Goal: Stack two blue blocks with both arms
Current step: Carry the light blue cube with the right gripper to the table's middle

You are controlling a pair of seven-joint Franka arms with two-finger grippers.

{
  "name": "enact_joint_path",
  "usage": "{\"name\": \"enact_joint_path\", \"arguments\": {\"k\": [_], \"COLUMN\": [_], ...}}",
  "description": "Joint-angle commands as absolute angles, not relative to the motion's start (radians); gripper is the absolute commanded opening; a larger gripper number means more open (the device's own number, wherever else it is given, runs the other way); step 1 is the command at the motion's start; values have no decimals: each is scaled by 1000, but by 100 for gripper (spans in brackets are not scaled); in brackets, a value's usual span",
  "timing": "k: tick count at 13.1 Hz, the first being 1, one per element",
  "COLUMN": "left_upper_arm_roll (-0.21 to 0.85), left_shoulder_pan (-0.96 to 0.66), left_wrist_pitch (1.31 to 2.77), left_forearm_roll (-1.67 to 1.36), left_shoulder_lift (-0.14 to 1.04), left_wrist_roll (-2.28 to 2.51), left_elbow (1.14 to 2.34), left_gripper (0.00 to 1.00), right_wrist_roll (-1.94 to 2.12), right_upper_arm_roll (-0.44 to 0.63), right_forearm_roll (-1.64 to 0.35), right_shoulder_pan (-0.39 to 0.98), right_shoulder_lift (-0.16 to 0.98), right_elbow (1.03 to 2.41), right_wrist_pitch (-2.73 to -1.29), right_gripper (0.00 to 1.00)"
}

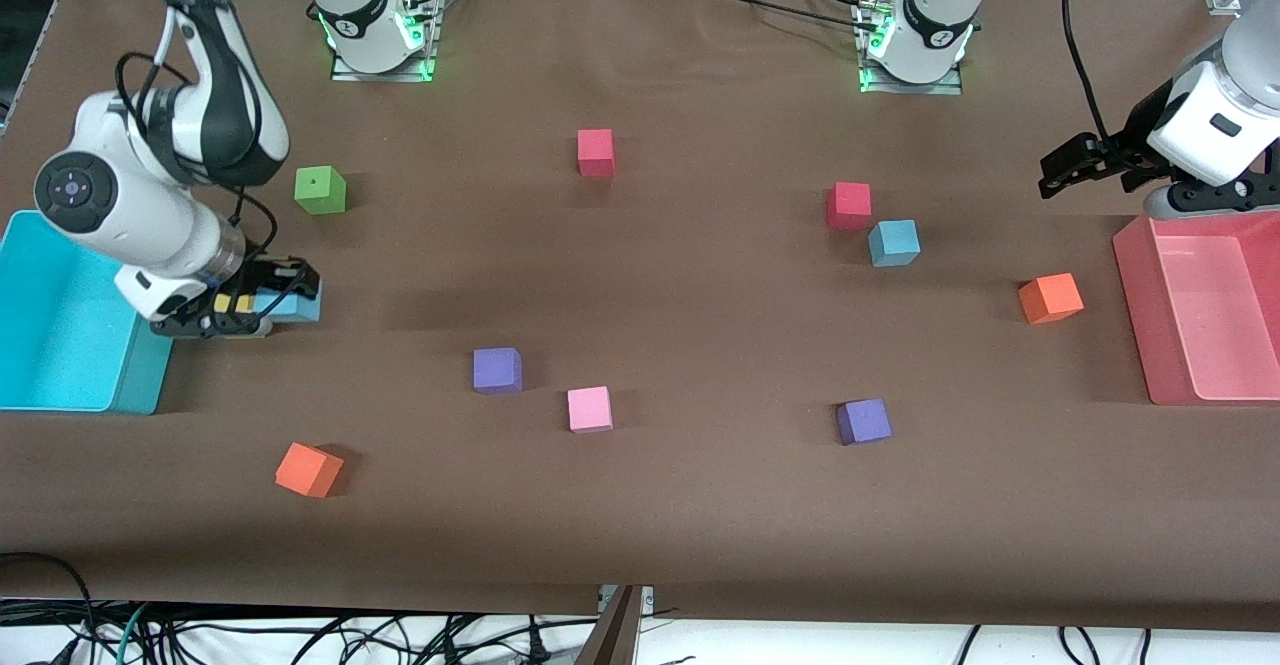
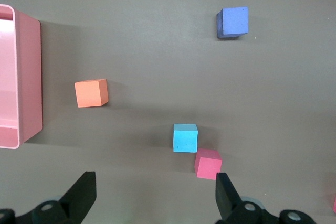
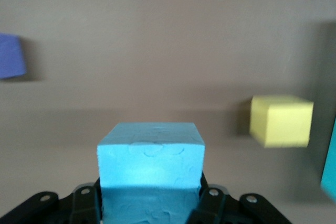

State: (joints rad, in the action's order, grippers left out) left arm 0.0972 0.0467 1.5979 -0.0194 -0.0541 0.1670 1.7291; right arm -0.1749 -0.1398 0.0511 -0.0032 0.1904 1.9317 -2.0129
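My right hand [image 1: 262,305], high beside the large turquoise plastic bin [image 1: 60,345], is clamped shut on one small sky-blue foam cube [image 1: 290,303]. So I judge the pick made, and next I must carry it to the second sky-blue foam cube [image 1: 893,243], which sits on the brown table [image 1: 700,505] touching a red foam cube [image 1: 849,205], then set it squarely on top. My left hand [image 1: 1085,167] waits wide open, holding nothing, above the pink plastic bin [image 1: 1135,325]. My right wrist view shows a yellow foam cube [image 3: 281,120] near my grip.
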Motion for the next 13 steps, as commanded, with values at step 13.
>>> {"name": "enact_joint_path", "arguments": {"k": [13], "left_upper_arm_roll": [100], "left_shoulder_pan": [41], "left_wrist_pitch": [1600], "left_forearm_roll": [-28], "left_shoulder_lift": [-37], "left_wrist_roll": [153], "left_elbow": [1732], "left_gripper": [100], "right_wrist_roll": [-854], "right_upper_arm_roll": [-331], "right_forearm_roll": [71], "right_shoulder_pan": [465], "right_shoulder_lift": [538], "right_elbow": [1928], "right_wrist_pitch": [-2486], "right_gripper": [35]}}
